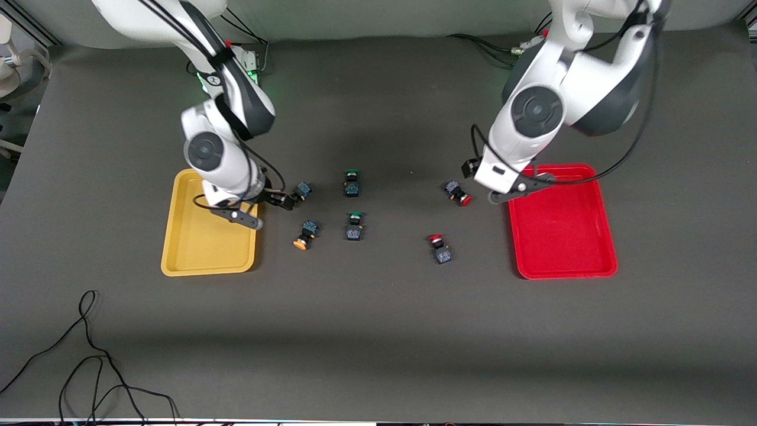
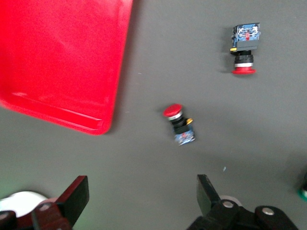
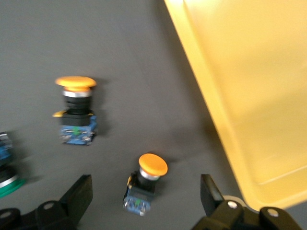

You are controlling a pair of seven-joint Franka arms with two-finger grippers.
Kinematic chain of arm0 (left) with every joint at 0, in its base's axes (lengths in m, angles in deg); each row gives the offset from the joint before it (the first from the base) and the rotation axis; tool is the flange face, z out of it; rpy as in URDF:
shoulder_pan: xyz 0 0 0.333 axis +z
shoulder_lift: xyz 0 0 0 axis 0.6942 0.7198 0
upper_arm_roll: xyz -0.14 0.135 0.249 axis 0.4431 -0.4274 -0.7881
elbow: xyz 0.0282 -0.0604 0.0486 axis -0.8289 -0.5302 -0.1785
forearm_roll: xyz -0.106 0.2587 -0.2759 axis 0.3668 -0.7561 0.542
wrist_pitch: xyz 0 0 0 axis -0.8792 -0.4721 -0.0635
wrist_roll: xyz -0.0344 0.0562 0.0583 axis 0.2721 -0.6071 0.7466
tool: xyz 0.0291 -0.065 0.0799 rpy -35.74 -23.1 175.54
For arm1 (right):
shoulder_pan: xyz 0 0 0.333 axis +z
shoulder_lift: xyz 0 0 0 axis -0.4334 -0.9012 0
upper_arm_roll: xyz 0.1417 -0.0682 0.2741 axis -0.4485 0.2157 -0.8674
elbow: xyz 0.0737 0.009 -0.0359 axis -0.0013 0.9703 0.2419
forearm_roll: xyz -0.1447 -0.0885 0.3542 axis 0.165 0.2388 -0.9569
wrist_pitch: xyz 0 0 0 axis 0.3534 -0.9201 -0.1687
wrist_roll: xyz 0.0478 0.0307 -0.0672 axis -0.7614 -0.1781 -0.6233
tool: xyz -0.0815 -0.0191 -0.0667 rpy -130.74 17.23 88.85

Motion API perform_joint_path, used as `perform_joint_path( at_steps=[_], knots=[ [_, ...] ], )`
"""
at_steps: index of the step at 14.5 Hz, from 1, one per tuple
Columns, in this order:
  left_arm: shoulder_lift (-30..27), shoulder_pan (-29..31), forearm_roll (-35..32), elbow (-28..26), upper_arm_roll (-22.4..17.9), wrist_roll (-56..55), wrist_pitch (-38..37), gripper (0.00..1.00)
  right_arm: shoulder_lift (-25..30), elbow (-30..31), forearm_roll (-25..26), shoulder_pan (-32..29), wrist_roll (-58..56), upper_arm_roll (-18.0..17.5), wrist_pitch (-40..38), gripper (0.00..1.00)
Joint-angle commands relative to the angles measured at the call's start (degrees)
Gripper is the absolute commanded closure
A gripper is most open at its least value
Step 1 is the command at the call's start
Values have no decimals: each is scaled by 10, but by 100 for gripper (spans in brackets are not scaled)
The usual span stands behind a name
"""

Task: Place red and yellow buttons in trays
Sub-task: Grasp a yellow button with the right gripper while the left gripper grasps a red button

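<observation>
The yellow tray [image 1: 183,248] lies toward the right arm's end of the table and the red tray [image 1: 568,236] toward the left arm's end; both look empty. Two yellow-capped buttons [image 1: 303,190] [image 1: 306,235] lie beside the yellow tray. Two red-capped buttons [image 1: 458,193] [image 1: 439,247] lie beside the red tray. My right gripper [image 3: 144,201] is open, low over the nearer yellow button [image 3: 144,184], which lies between its fingers, apart from them. My left gripper [image 2: 141,196] is open and empty over bare table next to the red tray's corner [image 2: 96,127], short of a red button [image 2: 180,124].
Two green-capped buttons [image 1: 352,183] [image 1: 355,226] lie in the middle of the table between the yellow and red ones. A loose black cable [image 1: 89,355] lies near the front edge toward the right arm's end. The table is covered with a dark grey mat [image 1: 378,331].
</observation>
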Motion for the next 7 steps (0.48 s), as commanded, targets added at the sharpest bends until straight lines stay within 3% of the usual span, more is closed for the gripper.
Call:
perform_joint_path(
  at_steps=[1, 5, 7],
  knots=[
    [8, -50, 9, -100, -9, -93, 151, 0, -55, -6, -9, -1, 58, -20, 34, 0],
    [73, -66, 10, -157, -9, -109, 312, 1, -74, 6, -9, -1, 111, -36, 33, 0],
    [113, -65, 11, -161, -9, -117, 361, 2, -76, 9, -9, -2, 114, -38, 38, 4]
  ],
)
